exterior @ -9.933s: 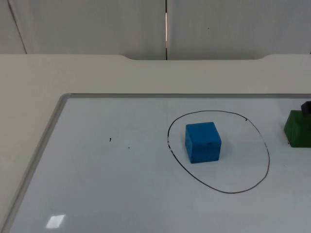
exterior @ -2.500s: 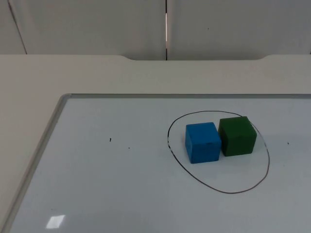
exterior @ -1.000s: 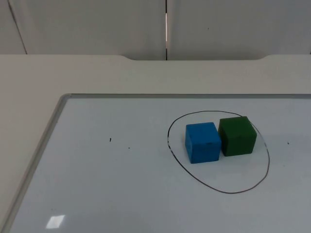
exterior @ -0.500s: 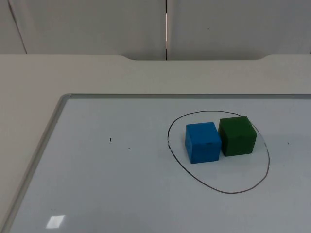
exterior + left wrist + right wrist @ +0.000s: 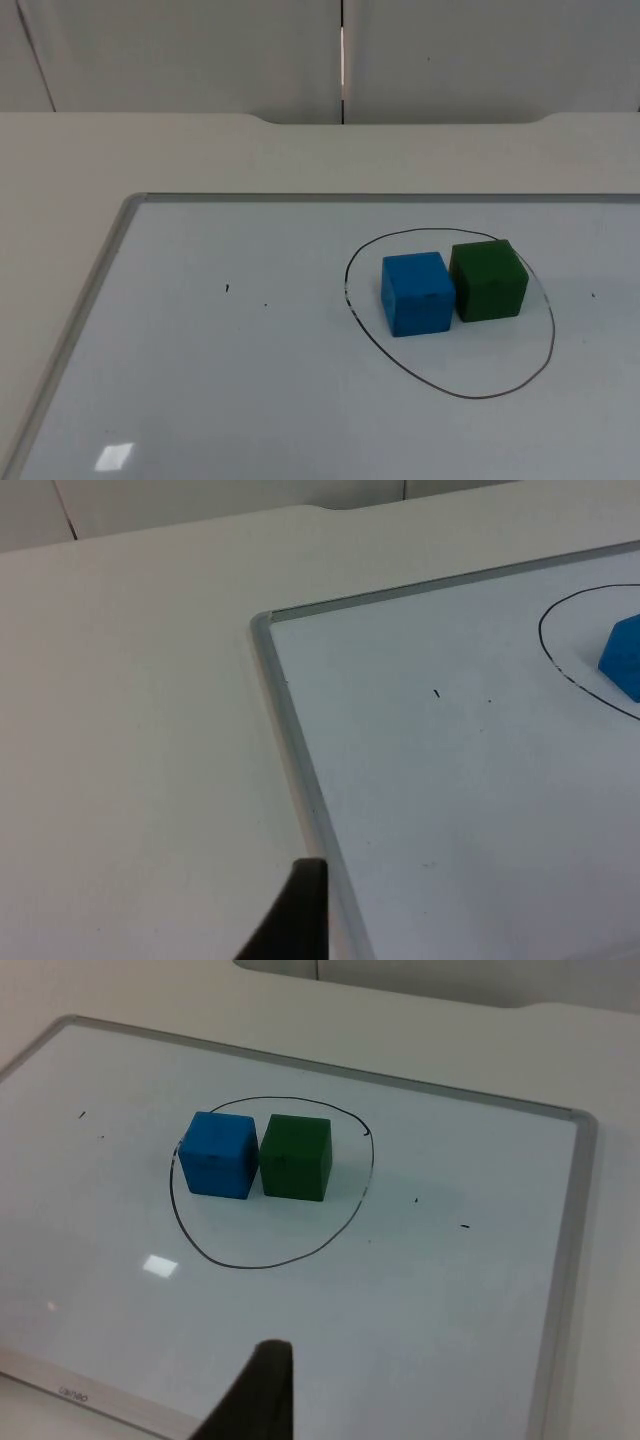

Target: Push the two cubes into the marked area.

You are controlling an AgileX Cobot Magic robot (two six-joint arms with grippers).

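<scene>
A blue cube (image 5: 417,293) and a green cube (image 5: 487,280) stand side by side, touching, inside the black hand-drawn ring (image 5: 553,330) on the whiteboard. The right wrist view looks at both, blue cube (image 5: 216,1153) and green cube (image 5: 296,1156), from a distance; my right gripper (image 5: 260,1395) hangs back over the board's near edge, open and holding nothing. My left gripper (image 5: 300,915) hovers over the table beside the whiteboard's left frame (image 5: 290,750), far from the blue cube (image 5: 625,658).
The whiteboard (image 5: 110,250) has a raised grey frame and lies on the cream table (image 5: 200,150), which ends at the grey partition wall. A few small ink specks (image 5: 227,289) mark the board left of the ring.
The green cube, earlier outside the ring at the right edge, now stands inside it against the blue cube. Over the last second nothing in the top view has moved.
</scene>
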